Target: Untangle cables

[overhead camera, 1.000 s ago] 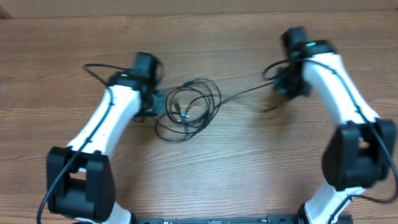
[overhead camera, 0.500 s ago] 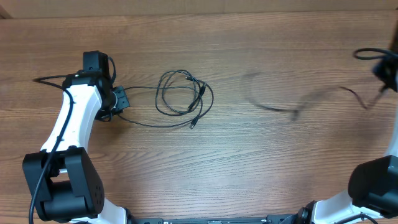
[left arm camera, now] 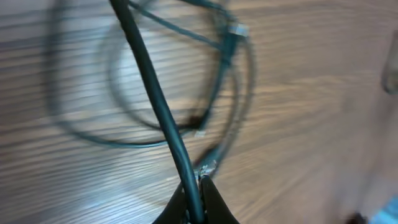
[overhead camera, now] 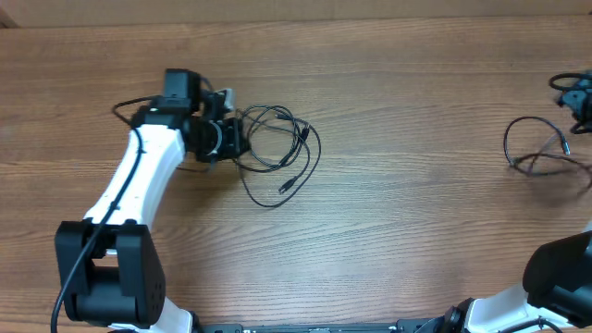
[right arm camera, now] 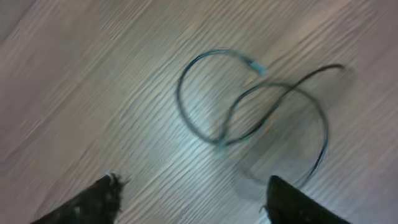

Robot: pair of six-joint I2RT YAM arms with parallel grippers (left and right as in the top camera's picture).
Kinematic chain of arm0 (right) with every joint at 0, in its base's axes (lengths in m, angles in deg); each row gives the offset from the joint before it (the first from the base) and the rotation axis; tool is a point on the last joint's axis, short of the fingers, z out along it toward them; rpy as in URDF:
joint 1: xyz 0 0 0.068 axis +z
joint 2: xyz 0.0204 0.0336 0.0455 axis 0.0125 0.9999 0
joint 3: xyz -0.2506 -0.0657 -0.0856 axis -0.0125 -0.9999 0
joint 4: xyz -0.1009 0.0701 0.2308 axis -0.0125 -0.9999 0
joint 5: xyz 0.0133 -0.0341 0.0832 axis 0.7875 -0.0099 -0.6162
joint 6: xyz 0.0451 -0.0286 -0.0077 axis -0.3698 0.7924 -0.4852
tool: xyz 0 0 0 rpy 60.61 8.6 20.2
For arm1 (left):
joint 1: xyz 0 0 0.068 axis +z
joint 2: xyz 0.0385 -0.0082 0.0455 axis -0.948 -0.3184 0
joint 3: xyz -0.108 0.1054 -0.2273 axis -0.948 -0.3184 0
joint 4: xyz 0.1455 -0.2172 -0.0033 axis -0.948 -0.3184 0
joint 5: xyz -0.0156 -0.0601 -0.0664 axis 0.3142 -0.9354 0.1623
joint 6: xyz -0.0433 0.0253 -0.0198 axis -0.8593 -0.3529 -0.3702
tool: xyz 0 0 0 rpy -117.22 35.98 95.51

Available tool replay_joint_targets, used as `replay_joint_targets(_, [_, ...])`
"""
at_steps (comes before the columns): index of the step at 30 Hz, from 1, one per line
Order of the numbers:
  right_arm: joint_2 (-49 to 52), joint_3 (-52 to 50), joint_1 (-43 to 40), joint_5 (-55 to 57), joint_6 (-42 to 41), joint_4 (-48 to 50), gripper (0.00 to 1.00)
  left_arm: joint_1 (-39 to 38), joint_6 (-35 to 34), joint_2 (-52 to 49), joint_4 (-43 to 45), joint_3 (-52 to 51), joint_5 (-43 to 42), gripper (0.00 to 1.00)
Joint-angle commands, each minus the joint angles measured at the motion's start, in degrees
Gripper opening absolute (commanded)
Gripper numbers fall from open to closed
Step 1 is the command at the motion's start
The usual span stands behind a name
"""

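Note:
A loose coil of thin black cables (overhead camera: 294, 139) lies left of the table's middle, one plug end (overhead camera: 285, 188) trailing toward the front. My left gripper (overhead camera: 237, 141) sits at the coil's left edge, shut on a strand. In the left wrist view the left gripper (left arm camera: 196, 198) pinches a black cable (left arm camera: 152, 87) that runs up and left over blurred loops (left arm camera: 239, 106). A separate cable (overhead camera: 532, 159) lies looped at the far right. My right gripper (overhead camera: 576, 94) hovers at the frame's edge behind it, open and empty; the right wrist view shows this gripper (right arm camera: 193, 196) above that loop (right arm camera: 221, 142).
The wooden table (overhead camera: 407, 231) carries nothing else. The left arm (overhead camera: 139, 194) reaches in from the front left. The right arm's base (overhead camera: 560, 277) stands at the front right corner, and most of that arm is out of frame.
The right gripper pulled one cable away to the far right, then opened and let it fall into a loop. The left gripper swung left, then came back to the coil, still shut on its strand.

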Motion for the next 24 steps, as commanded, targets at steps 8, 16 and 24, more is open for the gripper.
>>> replay_joint_targets(8, [-0.8,1.0,6.3,-36.0,15.6,-3.0,0.82,-4.6,3.9,3.5,-2.4,18.5,-10.0,0.04])
replay_joint_targets(16, [-0.1,-0.8,18.8,-36.0,18.7,-2.5,0.88,-8.4,3.7,7.0,-4.0,30.6,-10.4,0.04])
replay_joint_targets(24, [3.2,-3.5,31.5,-35.4,20.3,0.2,0.88,-11.0,3.7,11.3,-3.5,32.0,-10.4,0.04])
